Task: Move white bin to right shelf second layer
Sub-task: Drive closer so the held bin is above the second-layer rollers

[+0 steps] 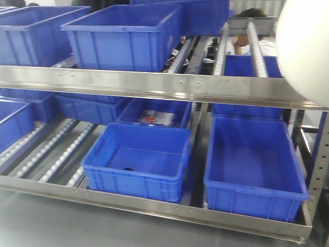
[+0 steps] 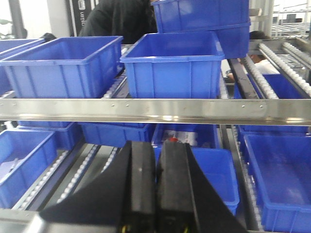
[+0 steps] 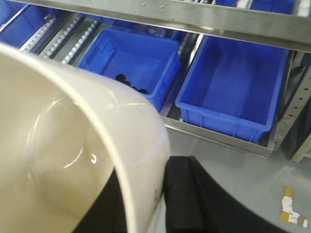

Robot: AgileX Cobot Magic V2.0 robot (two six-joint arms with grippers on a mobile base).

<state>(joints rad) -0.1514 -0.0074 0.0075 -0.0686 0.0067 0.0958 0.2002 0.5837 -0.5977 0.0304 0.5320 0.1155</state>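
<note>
White bin [image 1: 304, 46] is up in the air at the front view's right edge, level with the right shelf second layer [image 1: 241, 93] but not on its rollers yet. Right pincer [image 3: 167, 204] is clamped on its wall; left pincer [image 2: 156, 153] is pressed together, empty. Left to do: clear the front bar, set down, release. There's a packet label in a blue crate [image 1: 177, 109], too blurred to read.
</note>
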